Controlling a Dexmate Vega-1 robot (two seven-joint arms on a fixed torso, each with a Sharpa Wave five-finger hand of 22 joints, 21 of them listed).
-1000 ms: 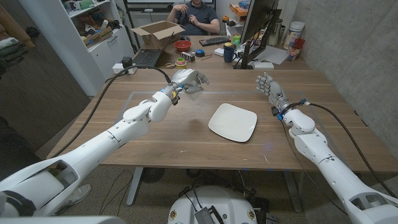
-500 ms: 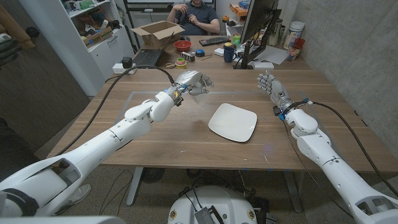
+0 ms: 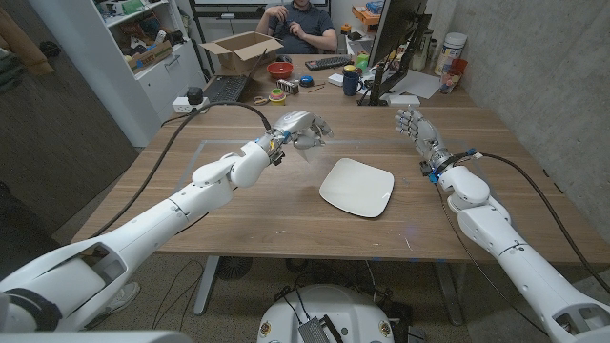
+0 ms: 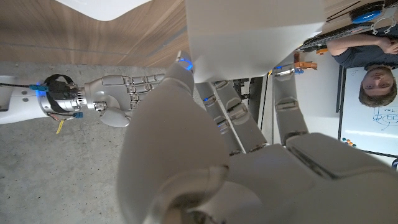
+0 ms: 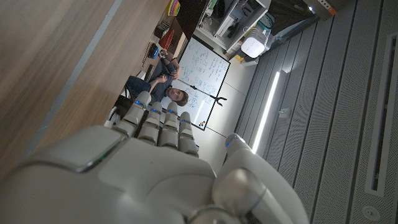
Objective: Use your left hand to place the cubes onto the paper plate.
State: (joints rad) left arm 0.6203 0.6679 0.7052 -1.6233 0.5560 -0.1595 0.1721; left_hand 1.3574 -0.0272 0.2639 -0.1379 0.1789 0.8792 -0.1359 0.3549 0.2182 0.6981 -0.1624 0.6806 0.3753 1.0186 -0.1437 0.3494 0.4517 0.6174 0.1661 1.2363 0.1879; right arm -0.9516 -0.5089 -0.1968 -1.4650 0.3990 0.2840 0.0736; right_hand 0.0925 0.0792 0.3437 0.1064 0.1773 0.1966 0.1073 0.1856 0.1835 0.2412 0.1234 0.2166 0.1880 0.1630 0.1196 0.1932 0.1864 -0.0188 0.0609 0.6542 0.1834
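Observation:
A white paper plate [image 3: 357, 187] lies on the wooden table, right of the middle. My left hand [image 3: 301, 128] hovers above the table behind and to the left of the plate, fingers curled around a pale cube. In the left wrist view the cube [image 4: 255, 34] is a large light block gripped between the fingers [image 4: 230, 112], with the plate's edge [image 4: 106, 7] beyond it. My right hand [image 3: 416, 130] stands at the plate's far right with fingers apart and nothing in it; it also appears in the left wrist view [image 4: 118, 102].
At the table's far end stand a cardboard box [image 3: 240, 48], a laptop [image 3: 224, 89], a red bowl [image 3: 280, 70], a dark mug [image 3: 352, 81] and a monitor [image 3: 396, 38]. A person [image 3: 303, 24] sits behind them.
My left hand has carried the cube a little to the right, closer to the plate. The right hand has hardly moved.

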